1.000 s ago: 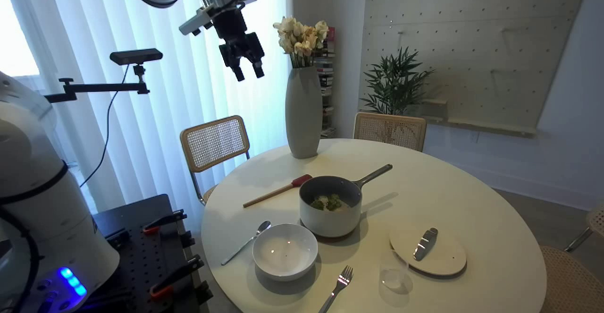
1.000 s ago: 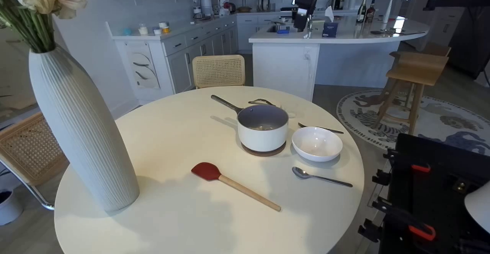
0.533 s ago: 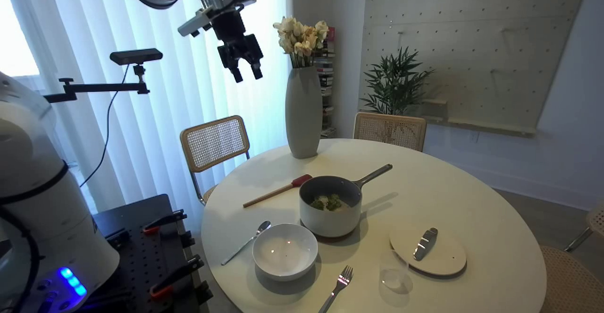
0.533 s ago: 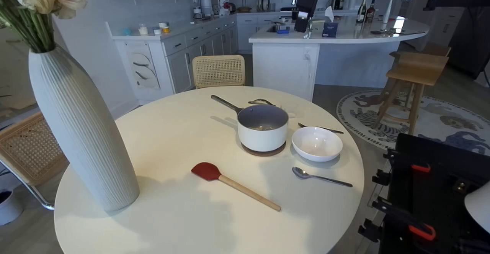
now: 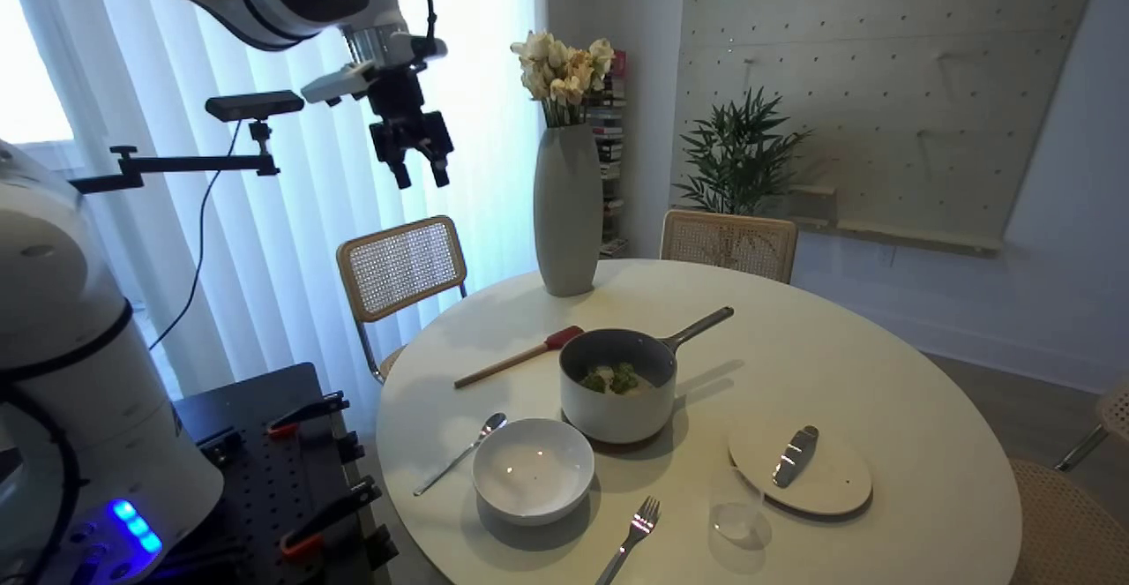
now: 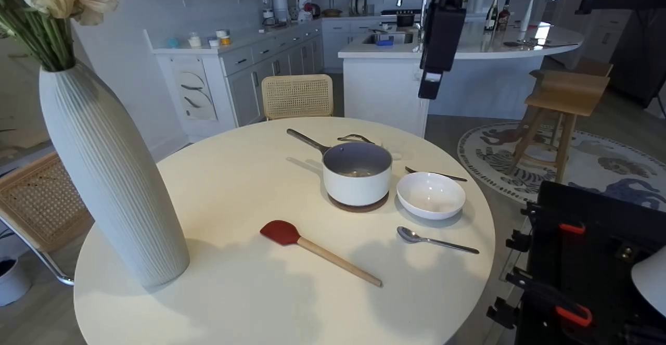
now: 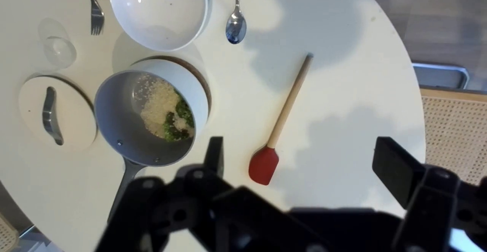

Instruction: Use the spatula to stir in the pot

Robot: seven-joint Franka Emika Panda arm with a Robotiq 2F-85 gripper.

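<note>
The jaws stood wide and empty, the spatula (image 7: 282, 119) and pot (image 5: 617, 413) well below them, grasping and stirring evidently undone.

- The wrist view's edge cuts off bowl (image 7: 163, 12), spoon (image 7: 236, 24) and fork (image 7: 96, 14) near the pot (image 7: 126, 128).
- Behind it, in an exterior view, the lid (image 6: 358, 137) is partly hidden.

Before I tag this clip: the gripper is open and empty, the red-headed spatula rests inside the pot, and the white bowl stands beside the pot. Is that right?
One slip: the spatula is not inside the pot; the wrist view shows it lying on the table, apart from the pot. The gripper is open and empty, and the white bowl stands beside the pot.
</note>
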